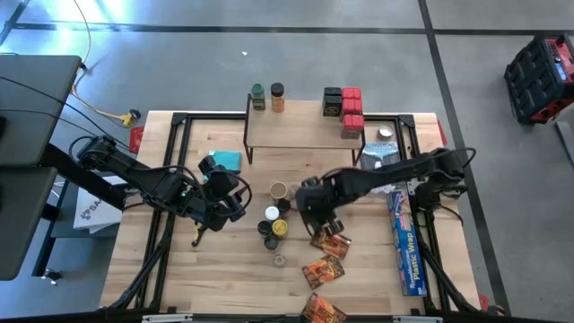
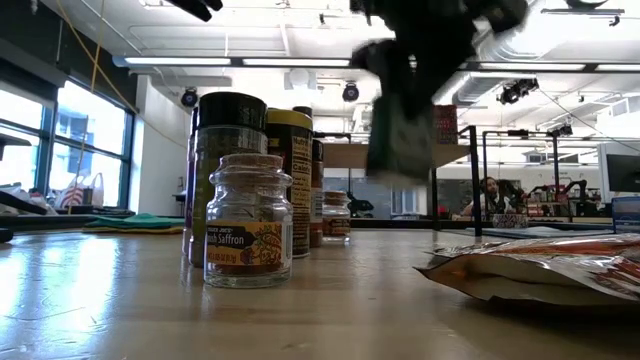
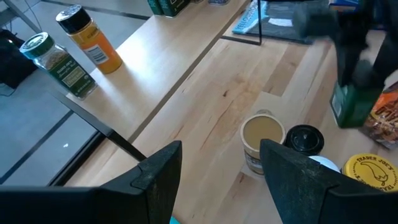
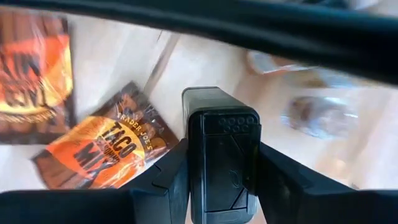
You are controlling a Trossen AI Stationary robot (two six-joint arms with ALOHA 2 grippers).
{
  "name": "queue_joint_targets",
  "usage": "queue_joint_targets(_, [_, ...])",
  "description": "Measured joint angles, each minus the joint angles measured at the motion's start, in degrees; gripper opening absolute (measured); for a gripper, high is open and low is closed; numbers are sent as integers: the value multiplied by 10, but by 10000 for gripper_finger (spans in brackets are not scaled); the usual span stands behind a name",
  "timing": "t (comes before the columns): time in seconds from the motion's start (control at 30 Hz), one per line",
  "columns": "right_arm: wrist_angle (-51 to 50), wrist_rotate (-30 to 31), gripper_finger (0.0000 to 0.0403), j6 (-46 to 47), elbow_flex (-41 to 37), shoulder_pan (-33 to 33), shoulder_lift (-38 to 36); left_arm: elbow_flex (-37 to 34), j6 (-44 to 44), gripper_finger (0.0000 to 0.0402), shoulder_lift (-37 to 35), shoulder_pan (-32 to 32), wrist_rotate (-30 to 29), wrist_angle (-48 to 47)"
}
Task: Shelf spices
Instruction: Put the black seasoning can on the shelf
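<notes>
We see the right claw (image 4: pixel 221 180) clamped on a black-lidded jar (image 4: pixel 221 149), lifted above the taco packets (image 1: pixel 330 244) on the bench (image 1: pixel 161 269). The left claw (image 3: pixel 221 168) (fingers apart, empty) hangs near the jar cluster (image 1: pixel 273 224), short of the shelf (image 1: pixel 300 132).

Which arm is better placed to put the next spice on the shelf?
The right: its gripper already clamps a dark rectangular spice tin. The left gripper hovers open and empty near the jars.
</notes>
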Motion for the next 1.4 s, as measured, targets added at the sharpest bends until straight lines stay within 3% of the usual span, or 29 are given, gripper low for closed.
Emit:
queue_joint_targets(0.23, [-154,19,140,22,182,-79,0,0,3,210,0,0,-2,0])
queue_joint_targets(0.4, [-212,29,140,20,255,-168,-1,0,5,210,0,0,-2,0])
queue_joint_targets(0.73, [-231,30,140,-42,264,-297,23,0,5,210,0,0,-2,1])
queue_joint_targets(1.4, [-235,74,141,-100,265,-364,55,0,0,210,0,0,1,3])
